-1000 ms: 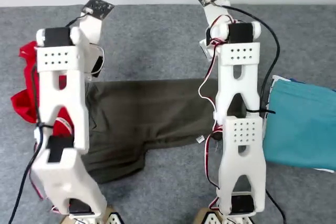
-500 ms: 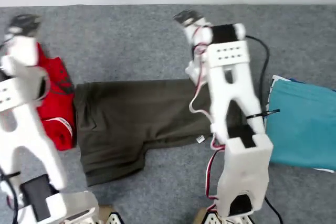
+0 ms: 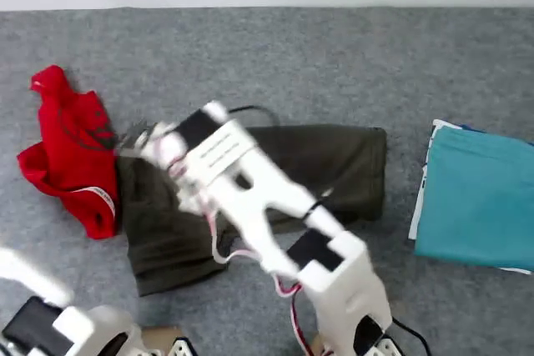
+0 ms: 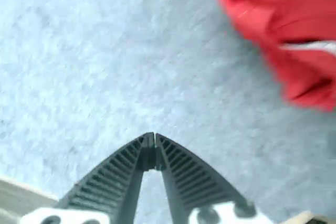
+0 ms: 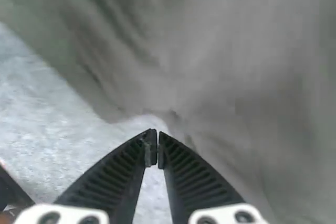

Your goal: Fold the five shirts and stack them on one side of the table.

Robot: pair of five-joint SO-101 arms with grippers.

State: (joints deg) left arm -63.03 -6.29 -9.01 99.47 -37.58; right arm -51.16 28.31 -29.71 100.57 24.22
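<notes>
High view: the grey table (image 3: 292, 56) carries three shirts in a row. A crumpled red shirt (image 3: 71, 152) lies at the left, its lower hem just beside the near left corner of an olive shirt (image 3: 342, 164) spread flat across the middle. A folded teal shirt (image 3: 480, 198) sits at the right with a white edge showing beneath it, and it runs past the picture's right border. A strip of grey separates the olive shirt's right edge from the teal one, and a broad grey band lies between all three shirts and the table's far edge. The right arm (image 3: 250, 193) stretches slantwise over the olive shirt towards its far left corner. The left arm (image 3: 50, 323) sits low at the near left corner, well apart from the olive shirt

Left wrist view: the left gripper (image 4: 150, 141) hangs over grey table with its fingers pressed together and holding nothing, the red shirt's hem off to one side

Right wrist view: the right gripper (image 5: 152, 148) is clenched too, its tips above the olive shirt's rumpled border where cloth meets grey
</notes>
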